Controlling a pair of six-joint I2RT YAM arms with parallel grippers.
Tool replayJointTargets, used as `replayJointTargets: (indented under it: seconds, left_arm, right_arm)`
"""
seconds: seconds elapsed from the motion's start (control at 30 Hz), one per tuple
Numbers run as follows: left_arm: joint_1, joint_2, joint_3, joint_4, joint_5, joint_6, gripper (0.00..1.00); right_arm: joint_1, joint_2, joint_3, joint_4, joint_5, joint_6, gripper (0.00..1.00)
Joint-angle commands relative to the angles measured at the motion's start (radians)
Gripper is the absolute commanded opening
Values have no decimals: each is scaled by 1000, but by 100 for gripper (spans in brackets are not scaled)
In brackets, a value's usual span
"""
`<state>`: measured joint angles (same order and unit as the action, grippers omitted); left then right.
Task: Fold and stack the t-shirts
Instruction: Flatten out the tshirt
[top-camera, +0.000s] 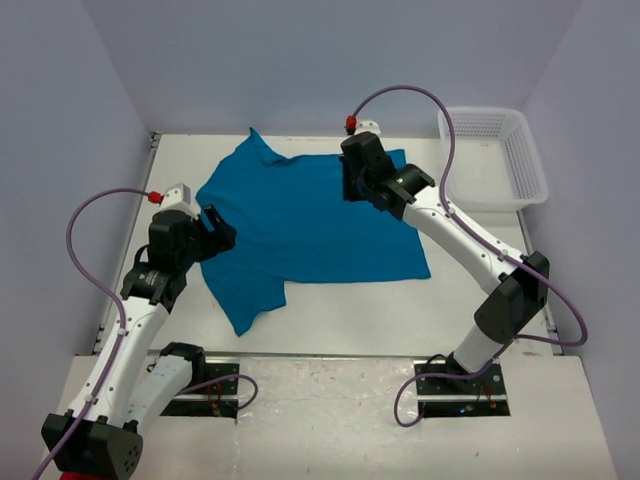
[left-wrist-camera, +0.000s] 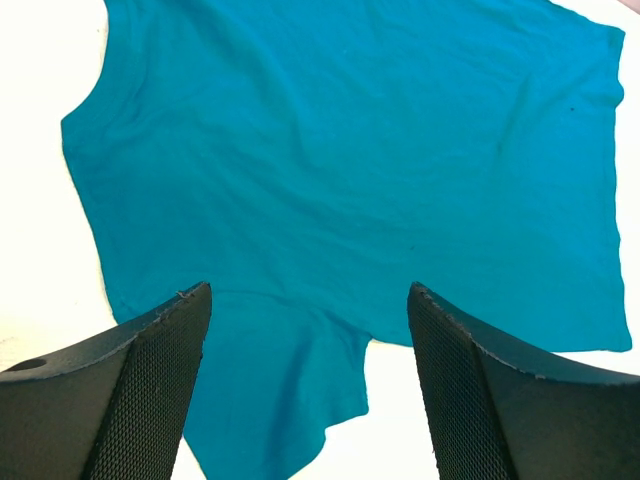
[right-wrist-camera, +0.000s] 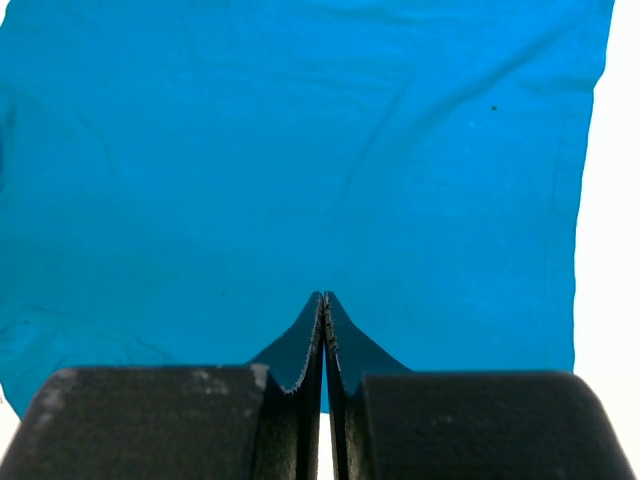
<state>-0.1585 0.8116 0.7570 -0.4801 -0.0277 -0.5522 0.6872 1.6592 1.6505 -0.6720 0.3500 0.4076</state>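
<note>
t-shirt (top-camera: 300, 230) flat mid-desk (top-camera: 480, 290). left gripper (left-wrist-camera: 310, 292) wide open, empty. right gripper (right-wrist-camera: 323, 297) closed near its far edge; hold on cloth unclear.

Bright, even light (table (left-wrist-camera: 30, 250) blown white in wrist views).
</note>
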Motion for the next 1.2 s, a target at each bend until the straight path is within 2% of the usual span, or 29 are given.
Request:
replayJointTargets:
  seconds: [0.0, 0.5, 0.63, 0.77, 0.93, 1.13, 1.17]
  left_arm:
    - [-3, -5, -1, 5, 18, 34, 80]
    - [-3, -6, -8, -14, -2, 9, 80]
    - [-4, 11, -25, -22, 52, -35, 80]
    - [-3, 44, -70, 3, 167, -60, 80]
    - [-3, 66, -97, 26, 202, -57, 80]
    - [-3, 44, -143, 57, 256, -109, 78]
    - [-3, 44, -145, 57, 252, -110, 77]
  right_arm:
    - [6, -15, 17, 6, 26, 7, 0]
    - [6, -9, 14, 3, 27, 8, 0]
    - [6, -24, -3, 0, 37, 5, 0]
    - [5, -55, -75, 3, 50, 10, 0]
    - [-27, -125, -191, 28, 46, 31, 0]
    - [-87, -193, -309, 64, -74, 63, 0]
    - [-95, -206, -328, 71, -118, 69, 4]
